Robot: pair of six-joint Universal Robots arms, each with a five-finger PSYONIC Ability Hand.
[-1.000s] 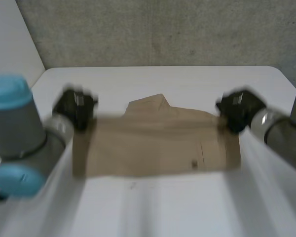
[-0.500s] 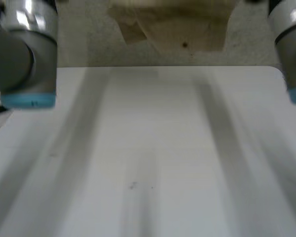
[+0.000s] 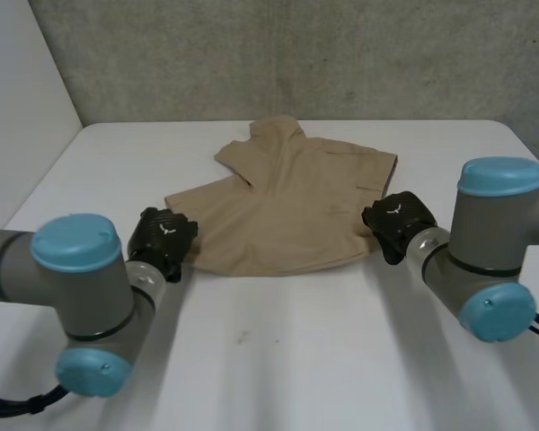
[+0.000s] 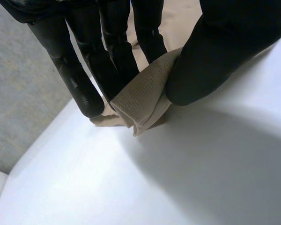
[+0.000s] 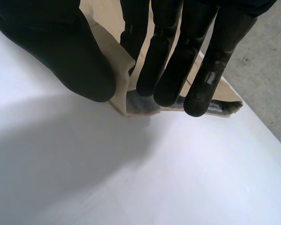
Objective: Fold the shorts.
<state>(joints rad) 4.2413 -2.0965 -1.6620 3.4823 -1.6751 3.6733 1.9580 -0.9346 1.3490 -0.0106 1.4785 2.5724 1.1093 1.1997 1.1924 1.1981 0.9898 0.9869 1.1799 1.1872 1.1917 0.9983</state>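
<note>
Nearest, the left arm point(image 3: 72, 296) and the right arm point(image 3: 490, 260) reach in over the white surface point(image 3: 278, 359). The left hand point(image 3: 162, 238) is clamped on the near corner of the tan shorts point(image 3: 287, 202) on its own side. In the left wrist view its thumb point(image 4: 210, 61) and fingers point(image 4: 107, 51) pinch a doubled corner of cloth low at the surface. The right hand point(image 3: 395, 218) grasps the opposite near corner, with the fabric edge caught between its thumb point(image 5: 70, 61) and fingers point(image 5: 161, 65). Between the two hands the near hem lies on the surface. Beyond the hands the shorts spread away in rumpled folds, one flap raised at the far side near the surface's far edge. Behind that stands a grey wall point(image 3: 296, 54).
</note>
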